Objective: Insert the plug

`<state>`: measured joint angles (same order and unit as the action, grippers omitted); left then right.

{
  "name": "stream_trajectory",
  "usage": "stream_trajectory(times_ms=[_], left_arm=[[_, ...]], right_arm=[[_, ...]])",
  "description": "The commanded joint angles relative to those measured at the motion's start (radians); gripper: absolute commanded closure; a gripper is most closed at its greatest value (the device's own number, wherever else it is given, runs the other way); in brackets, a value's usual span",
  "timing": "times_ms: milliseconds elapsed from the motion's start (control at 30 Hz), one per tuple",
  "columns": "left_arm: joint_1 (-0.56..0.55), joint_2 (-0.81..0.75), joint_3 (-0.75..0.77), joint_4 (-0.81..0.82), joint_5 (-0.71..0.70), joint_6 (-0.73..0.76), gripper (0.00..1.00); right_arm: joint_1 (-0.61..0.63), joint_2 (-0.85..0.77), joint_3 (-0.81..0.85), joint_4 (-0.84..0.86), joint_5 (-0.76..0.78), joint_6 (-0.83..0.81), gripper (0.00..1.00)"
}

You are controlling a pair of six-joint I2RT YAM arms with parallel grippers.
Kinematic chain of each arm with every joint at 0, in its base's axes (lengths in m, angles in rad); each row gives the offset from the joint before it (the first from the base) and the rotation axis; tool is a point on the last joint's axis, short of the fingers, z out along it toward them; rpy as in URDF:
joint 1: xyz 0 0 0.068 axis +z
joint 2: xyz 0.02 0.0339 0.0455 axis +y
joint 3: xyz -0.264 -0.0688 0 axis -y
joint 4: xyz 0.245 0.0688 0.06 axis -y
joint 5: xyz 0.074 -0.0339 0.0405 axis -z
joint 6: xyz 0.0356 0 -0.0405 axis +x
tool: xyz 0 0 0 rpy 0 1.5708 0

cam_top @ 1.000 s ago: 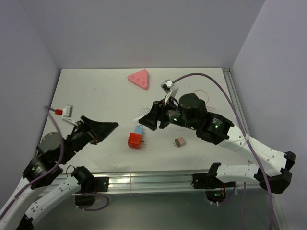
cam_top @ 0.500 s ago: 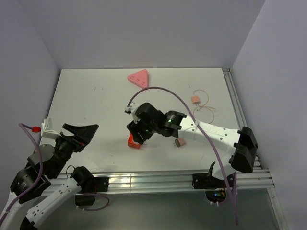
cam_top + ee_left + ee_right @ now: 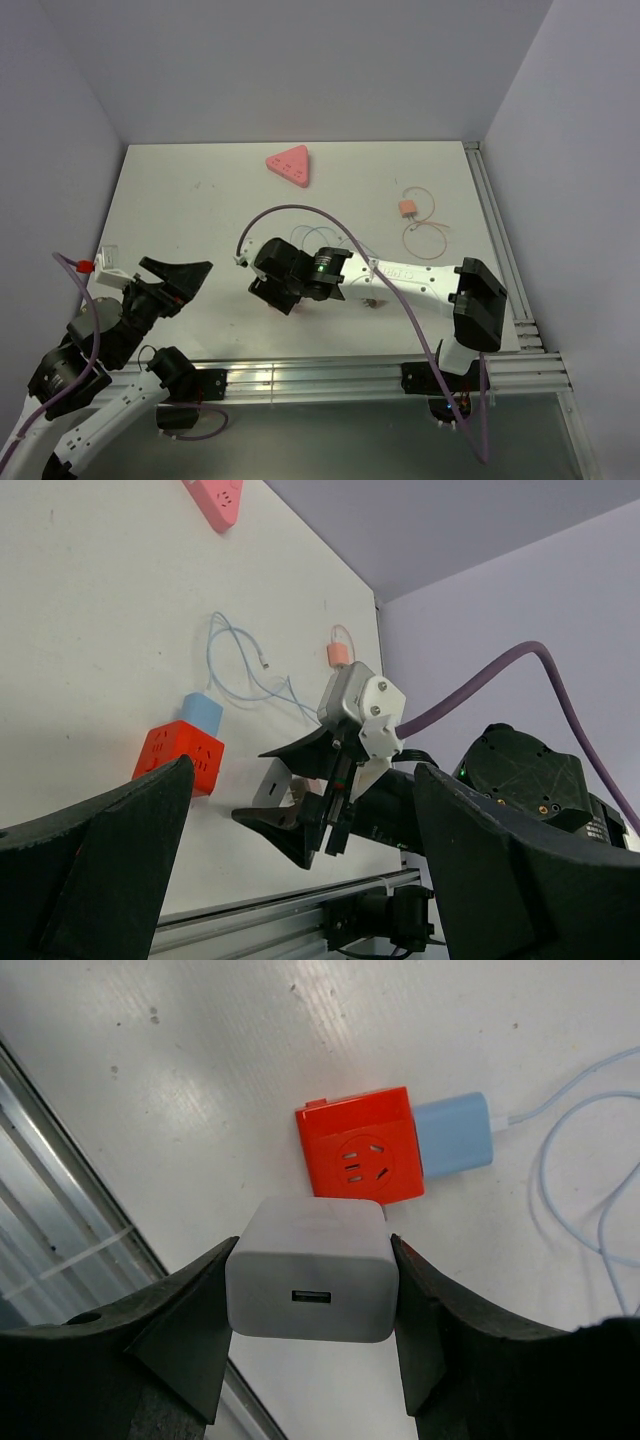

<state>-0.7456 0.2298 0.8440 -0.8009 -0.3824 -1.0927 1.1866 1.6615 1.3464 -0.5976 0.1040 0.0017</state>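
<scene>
Holding: the right hand (image 3: 312, 1295) is closed on the white plug (image 3: 310, 1260), with one black finger pressed on each side of it.
Plug shape: a smooth plastic block with rounded corners. A small USB slot is in the face that looks at the wrist camera.
Plug place: it is over the tabletop (image 3: 190, 200), at the near edge of the red socket cube (image 3: 360, 1160). I cannot tell if the two touch.
Cube: a square body of red plastic lying on the tabletop. The face toward the camera has a round recess with slot holes, and this face is uncovered.
Beside the cube: a blue plug (image 3: 455, 1145), pale and rounded, sits against one side of it. A thin cable (image 3: 580, 1190) runs from this plug in loose loops.
In the way: in the top view the right hand covers most of the cube.
Left hand (image 3: 180, 275): it is wide open and holds nothing, well apart at the left side.
Farther out: a pink triangle socket (image 3: 289, 165) lies flat at the far side. A peach plug (image 3: 406, 208) with a fine wire loop lies to the right. A ribbed metal rail (image 3: 320, 375) runs along the near edge.
</scene>
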Motion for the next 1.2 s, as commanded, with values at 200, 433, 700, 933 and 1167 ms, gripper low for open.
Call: stream_trajectory(times_ms=[200, 433, 700, 933, 1167], left_arm=[[0.0, -0.001, 0.012, 0.028, 0.011, 0.022, 0.04], [0.002, -0.01, 0.018, 0.012, -0.001, 0.028, 0.04], [0.002, -0.012, 0.018, 0.015, -0.001, 0.033, 0.04], [0.002, -0.01, 0.009, 0.017, 0.013, 0.025, 0.04], [0.002, -0.015, 0.015, 0.015, 0.007, 0.03, 0.04]], right_arm=[[-0.007, 0.081, 0.088, 0.056, 0.071, -0.08, 1.0], [-0.025, 0.103, 0.089, 0.084, 0.066, -0.094, 1.0], [-0.036, 0.041, 0.119, 0.059, 0.037, -0.091, 1.0], [-0.085, 0.055, 0.111, 0.059, 0.011, -0.111, 1.0], [-0.119, 0.067, 0.091, 0.09, -0.027, -0.126, 1.0]])
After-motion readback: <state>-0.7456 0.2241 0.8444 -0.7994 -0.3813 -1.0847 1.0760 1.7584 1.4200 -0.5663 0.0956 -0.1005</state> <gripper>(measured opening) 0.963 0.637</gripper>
